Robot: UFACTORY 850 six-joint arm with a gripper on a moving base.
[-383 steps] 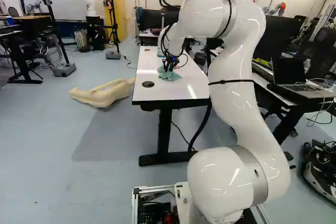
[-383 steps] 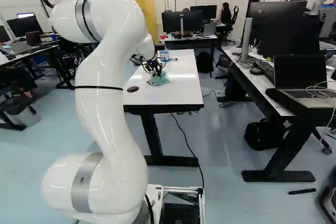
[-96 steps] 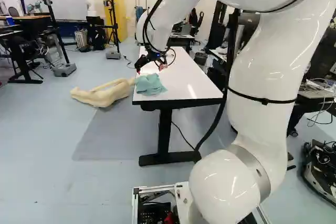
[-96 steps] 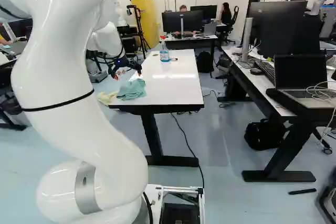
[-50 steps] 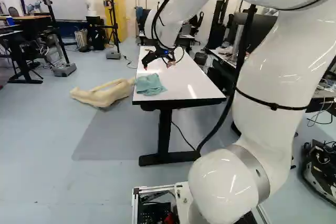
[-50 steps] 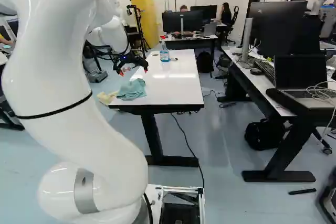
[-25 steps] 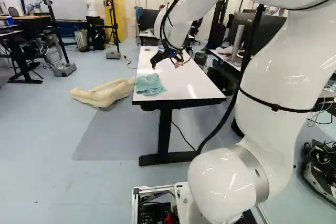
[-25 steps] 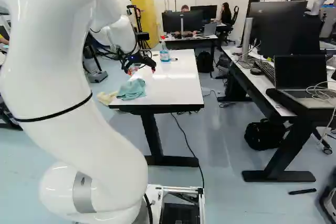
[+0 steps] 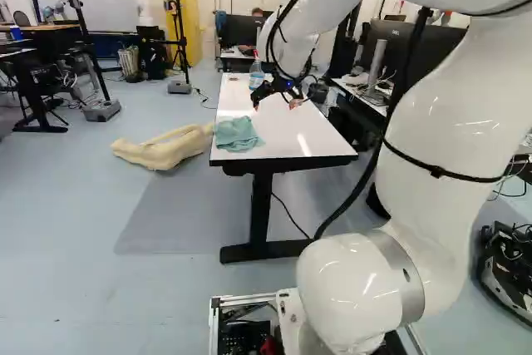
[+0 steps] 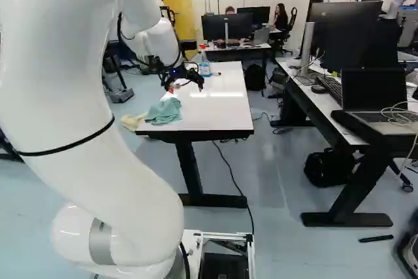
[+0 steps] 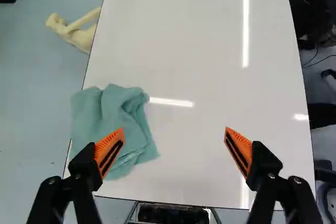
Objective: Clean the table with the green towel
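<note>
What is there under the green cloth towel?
The crumpled towel rests on the glossy white tabletop, at one edge. The patch it covers is hidden, so marks there cannot be seen.

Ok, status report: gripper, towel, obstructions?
Gripper open, above table. Green towel rumpled at near left corner, ungripped. Bottle toward far end, clear of towel.

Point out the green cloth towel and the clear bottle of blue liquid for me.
Green cloth towel (image 11: 111,114): wrist view, its crumpled middle.
Clear bottle of blue liquid (image 10: 204,68): right base view, its upright body.
</note>
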